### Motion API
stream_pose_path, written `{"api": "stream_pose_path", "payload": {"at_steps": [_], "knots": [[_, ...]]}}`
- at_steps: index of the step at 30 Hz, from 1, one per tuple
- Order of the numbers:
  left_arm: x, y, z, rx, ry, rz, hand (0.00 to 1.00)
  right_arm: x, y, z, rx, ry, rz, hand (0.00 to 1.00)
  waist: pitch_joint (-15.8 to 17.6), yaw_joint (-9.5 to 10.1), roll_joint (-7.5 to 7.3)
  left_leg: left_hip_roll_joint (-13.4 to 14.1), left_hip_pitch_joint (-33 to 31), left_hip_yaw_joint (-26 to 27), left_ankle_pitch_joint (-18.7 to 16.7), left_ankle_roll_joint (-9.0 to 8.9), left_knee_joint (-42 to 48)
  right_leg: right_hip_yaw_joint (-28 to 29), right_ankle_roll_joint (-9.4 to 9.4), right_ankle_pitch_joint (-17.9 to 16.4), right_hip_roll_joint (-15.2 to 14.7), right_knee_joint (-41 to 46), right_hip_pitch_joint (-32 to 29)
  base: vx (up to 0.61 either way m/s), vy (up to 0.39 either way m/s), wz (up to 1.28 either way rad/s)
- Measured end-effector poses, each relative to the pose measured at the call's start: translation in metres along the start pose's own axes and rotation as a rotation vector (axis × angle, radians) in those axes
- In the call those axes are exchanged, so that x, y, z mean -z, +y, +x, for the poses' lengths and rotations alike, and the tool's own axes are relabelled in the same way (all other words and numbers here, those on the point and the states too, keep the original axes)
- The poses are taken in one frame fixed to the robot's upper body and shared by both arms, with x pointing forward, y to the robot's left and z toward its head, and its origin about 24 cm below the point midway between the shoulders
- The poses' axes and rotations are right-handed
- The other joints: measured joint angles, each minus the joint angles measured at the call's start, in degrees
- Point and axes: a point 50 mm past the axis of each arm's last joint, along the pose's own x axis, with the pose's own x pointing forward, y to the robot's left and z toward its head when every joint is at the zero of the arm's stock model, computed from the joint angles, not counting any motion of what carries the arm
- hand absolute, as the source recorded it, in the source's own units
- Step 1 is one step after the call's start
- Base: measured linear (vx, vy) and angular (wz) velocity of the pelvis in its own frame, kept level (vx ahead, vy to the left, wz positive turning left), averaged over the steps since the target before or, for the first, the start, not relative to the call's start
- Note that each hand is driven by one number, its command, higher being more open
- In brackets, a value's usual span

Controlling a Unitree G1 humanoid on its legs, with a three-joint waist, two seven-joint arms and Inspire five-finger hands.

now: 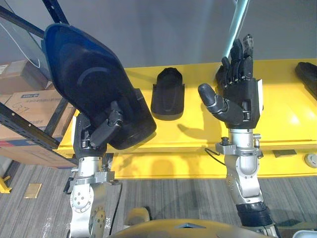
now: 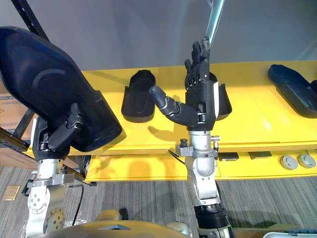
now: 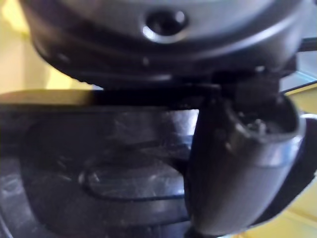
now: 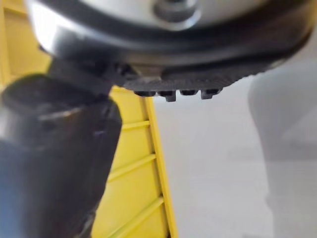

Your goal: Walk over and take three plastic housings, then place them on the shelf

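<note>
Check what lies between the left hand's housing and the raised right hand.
A smaller black housing lies on the yellow surface between the held housing and right hand, in both eye views.

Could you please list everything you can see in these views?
Shelf: one, yellow, ahead.
Held housing: one, dark, raised at left.
Resting housings: three, dark, on the shelf: middle, partly hidden, far right.
Boxes: several, brown cardboard, far left.
Rack beam: dark, before the boxes.
Discs: two, pale, lower level, right.
Left hand: shut on the held housing.
Right hand: open, upright before the shelf.
</note>
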Motion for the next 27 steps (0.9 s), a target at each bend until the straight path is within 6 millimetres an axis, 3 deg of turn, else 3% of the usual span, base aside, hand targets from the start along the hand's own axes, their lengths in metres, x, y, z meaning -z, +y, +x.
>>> {"api": "stream_pose_path", "payload": {"at_steps": [1,2,3,5,6,7,9,10,11,12,13,14,16,19,20,23,24,27], "knots": [[0.0,0.001,0.0,-0.005,-0.002,0.0,0.0,0.0,0.0,-0.001,-0.004,0.003,-0.001,1.0,0.03,-0.04,-0.17,-0.03,0.64,0.18,0.73,0.96,-1.48,-0.03,-0.09,-0.09,-0.31,0.03,0.06,-0.05,0.037,0.09],[0.0,0.0,0.0,-0.015,-0.007,-0.006,0.0,0.0,0.0,-0.001,-0.011,0.001,-0.001,1.0,0.73,-0.31,-1.39,-1.09,1.08,0.59,2.42,1.84,-3.08,-0.23,-0.08,-0.11,-1.91,0.0,-0.03,-0.06,0.065,0.12],[0.0,-0.001,0.001,-0.017,-0.011,-0.011,0.0,0.0,0.0,0.0,-0.012,0.0,0.0,1.0,1.38,-0.62,-1.91,-0.09,-0.19,1.89,1.4,2.36,0.24,-0.59,0.2,0.01,-3.39,0.78,-0.15,-0.06,0.049,0.1],[0.001,-0.001,0.0,-0.021,-0.004,-0.007,0.0,0.0,0.0,0.0,-0.006,0.0,0.002,1.0,1.82,-1.48,-2.15,3.87,-1.31,3.68,1.03,1.74,4.95,-0.14,0.55,-0.41,-5.99,2.71,-0.43,-0.03,0.099,-0.09],[0.002,-0.001,0.0,-0.022,-0.002,-0.007,0.0,0.0,0.0,0.0,-0.007,-0.003,0.001,1.0,1.87,-1.58,-2.23,4.37,-1.11,3.98,1.08,1.65,5.57,0.28,1.19,-0.56,-7.15,3.39,-0.95,-0.05,0.203,-0.31],[0.003,-0.002,0.0,-0.02,0.0,-0.005,0.0,-0.001,-0.001,0.0,-0.008,-0.007,-0.003,1.0,1.65,-1.76,-1.86,5.36,-0.84,3.6,1.7,1.04,6.02,1.72,2.69,-0.67,-9.03,4.46,-1.88,-0.04,0.288,-0.29],[0.003,-0.004,0.0,-0.005,0.0,0.002,0.0,-0.002,-0.004,0.0,0.01,-0.016,-0.009,1.0,0.14,-2.87,0.57,5.79,-0.8,3.71,3.71,0.23,5.01,2.61,4.86,-0.03,-10.11,5.38,-2.82,0.01,0.367,-0.04],[0.003,-0.006,0.002,0.021,-0.005,0.019,0.0,-0.003,-0.007,0.0,0.04,-0.022,-0.01,1.0,-0.52,-3.69,1.67,5.13,0.42,5.1,0.22,-3.22,2.51,2.56,7.18,1.26,-10.99,5.97,-2.8,0.07,0.475,0.39],[0.001,-0.008,0.01,0.059,-0.022,0.036,0.0,-0.003,-0.01,0.0,0.08,-0.027,-0.005,1.0,-0.34,-4.3,1.28,3.14,2.36,5.62,-2.54,-5.84,-0.69,2.33,8.79,2.42,-12.93,5.9,-2.09,0.07,0.488,0.43],[0.0,-0.008,0.014,0.08,-0.03,0.053,0.0,-0.002,-0.01,0.0,0.107,-0.026,0.005,1.0,0.61,-4.14,-0.43,1.49,3.11,5.8,-2.38,-5.48,-1.25,2.67,8.85,3.34,-14.59,5.86,-1.69,0.03,0.524,0.33],[0.0,-0.003,0.019,0.106,-0.014,0.09,0.0,0.004,-0.009,-0.001,0.136,-0.006,0.018,1.0,1.08,-3.65,-1.63,0.51,3.56,6.06,-1.99,-4.63,-2.01,2.76,7.33,7.31,-15.28,5.87,-1.92,0.0,0.48,0.06],[-0.002,0.004,0.021,0.126,0.012,0.135,0.0,0.007,-0.006,-0.002,0.144,0.005,0.037,1.0,1.03,-2.93,-2.1,0.1,4.7,6.42,-1.64,-3.79,-3.52,2.73,6.27,11.72,-15.07,6.18,-2.56,-0.02,0.388,-0.06],[-0.007,0.016,0.024,0.13,0.021,0.189,0.0,0.006,-0.001,0.002,0.135,-0.01,0.062,1.0,0.9,-2.24,-2.46,0.09,6.33,7.42,-0.92,-2.5,-6.48,2.52,3.91,14.22,-14.37,7.63,-4.02,0.0,0.204,-0.05],[-0.014,0.03,0.029,0.085,0.0,0.209,0.0,-0.001,0.007,0.007,0.082,-0.047,0.028,1.0,0.35,-2.8,-3.3,0.85,6.01,5.77,0.22,-1.57,-8.64,3.05,2.65,4.54,-6.45,8.84,-4.66,-0.01,0.071,0.2],[-0.014,0.03,0.029,0.091,0.005,0.193,0.0,-0.003,0.009,0.007,0.064,-0.055,0.012,1.0,0.21,-2.58,-3.46,0.55,5.77,5.91,0.26,-1.63,-8.71,1.9,1.47,3.87,-5.32,6.13,-3.38,-0.02,0.031,0.05],[-0.006,0.023,0.027,0.119,0.046,0.157,0.0,-0.002,0.011,0.007,0.038,-0.036,0.016,1.0,-0.26,-2.61,-4.0,-0.74,4.97,6.25,1.18,-1.87,-9.58,0.85,2.1,4.33,-4.09,-2.48,-0.4,-0.01,-0.023,-0.01],[-0.002,0.019,0.025,0.122,0.065,0.138,0.0,0.001,0.009,0.006,0.031,-0.015,0.005,1.0,0.12,-2.62,-3.15,-0.35,5.03,6.52,1.75,-2.21,-10.26,0.91,2.9,4.86,-3.53,-3.29,-0.42,-0.04,-0.078,-0.08],[0.005,0.012,0.023,0.135,0.09,0.162,0.0,0.007,0.004,0.002,0.018,0.037,-0.021,1.0,0.0,-2.94,-1.29,0.87,6.05,7.3,3.95,-3.23,-13.91,1.46,2.68,5.04,-1.89,-3.58,-1.48,-0.03,-0.077,-0.12]]}}
